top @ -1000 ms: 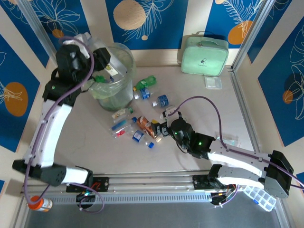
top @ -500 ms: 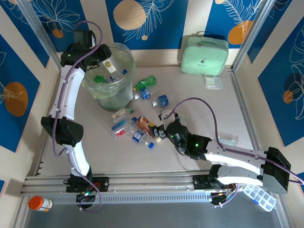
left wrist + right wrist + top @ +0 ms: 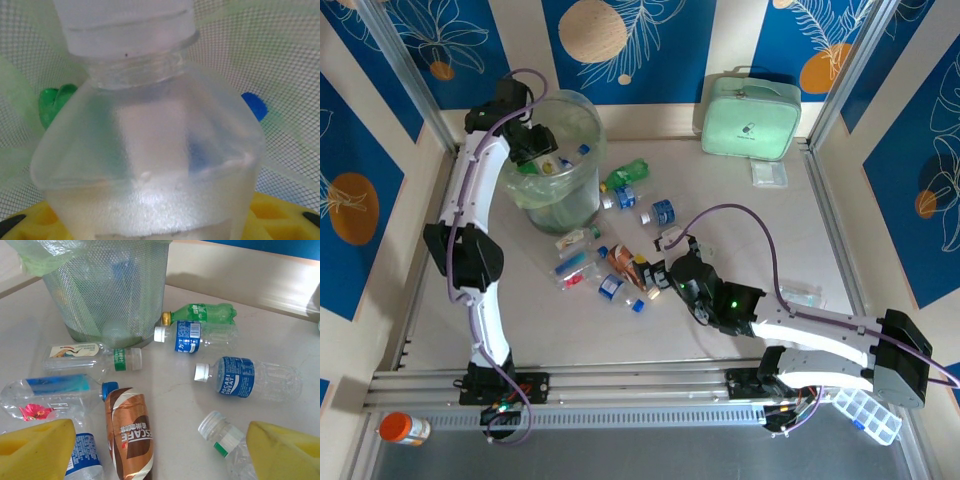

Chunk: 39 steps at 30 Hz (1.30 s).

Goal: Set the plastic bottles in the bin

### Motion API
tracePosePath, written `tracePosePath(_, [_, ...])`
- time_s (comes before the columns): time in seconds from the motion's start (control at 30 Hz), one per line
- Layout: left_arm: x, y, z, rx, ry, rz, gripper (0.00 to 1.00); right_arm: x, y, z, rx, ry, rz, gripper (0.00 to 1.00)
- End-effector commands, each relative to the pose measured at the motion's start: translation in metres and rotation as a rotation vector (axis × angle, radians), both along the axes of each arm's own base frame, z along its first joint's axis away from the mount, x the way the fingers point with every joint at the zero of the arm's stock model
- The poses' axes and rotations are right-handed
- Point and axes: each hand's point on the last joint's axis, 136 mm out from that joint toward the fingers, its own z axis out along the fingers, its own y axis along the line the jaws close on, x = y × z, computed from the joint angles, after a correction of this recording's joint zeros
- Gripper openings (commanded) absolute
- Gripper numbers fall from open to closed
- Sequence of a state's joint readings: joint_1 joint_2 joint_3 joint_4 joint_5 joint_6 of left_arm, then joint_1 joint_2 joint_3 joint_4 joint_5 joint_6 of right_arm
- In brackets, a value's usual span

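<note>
At the far left of the table (image 3: 800, 220), we are holding our left gripper (image 3: 534, 150) over the mouth of the bin (image 3: 582, 190). Its jaws are partly closed on a clear bottle (image 3: 150, 150) with a pale cap, which is hanging inside the bin with the green-lined mesh wall behind it. We are judging this to be the drop step. The next move is calling for the jaws to widen so the bottle is falling among those already in the bin, and then for the arm to lift clear of the rim. Nearer and to the right, our right gripper (image 3: 658, 274) is hovering wide open and empty above the loose bottles (image 3: 610, 265) lying on the table. Its yellow fingers (image 3: 35, 450) are framing a brown-labelled bottle (image 3: 127, 432) and a white-capped bottle (image 3: 222, 432). We are expecting it to descend on one of them, squarely enough that the round body is not rolling away.
</note>
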State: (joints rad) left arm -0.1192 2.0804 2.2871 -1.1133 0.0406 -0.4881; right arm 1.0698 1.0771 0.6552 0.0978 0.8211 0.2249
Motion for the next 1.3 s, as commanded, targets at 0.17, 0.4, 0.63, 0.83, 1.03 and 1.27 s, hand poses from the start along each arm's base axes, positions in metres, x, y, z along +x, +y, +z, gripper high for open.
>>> tracePosePath(0.17, [0.006,0.025,-0.065,0.011,0.169,0.019,0.48,0.002,0.006,0.021,0.028,-0.044,-0.009,0.89])
tracePosePath(0.4, [0.012,0.014,-0.073,-0.051,0.165,-0.003,0.68,0.004,0.011,0.017,0.011,-0.041,-0.003,0.89])
tracePosePath(0.63, [0.013,0.000,-0.033,-0.147,0.069,-0.005,0.83,0.004,0.012,0.016,-0.002,-0.047,-0.006,0.89])
tracePosePath(0.83, [0.003,-0.019,0.027,-0.283,-0.102,-0.033,0.91,0.003,0.012,0.018,0.001,-0.054,-0.001,0.90])
tracePosePath(1.03, [-0.022,-0.020,0.081,-0.287,-0.265,-0.054,0.98,0.004,0.011,0.018,-0.001,-0.057,-0.004,0.90])
tracePosePath(1.27, [-0.092,-0.001,0.123,-0.064,-0.465,-0.011,0.96,0.004,-0.010,0.032,0.054,-0.094,-0.066,0.90])
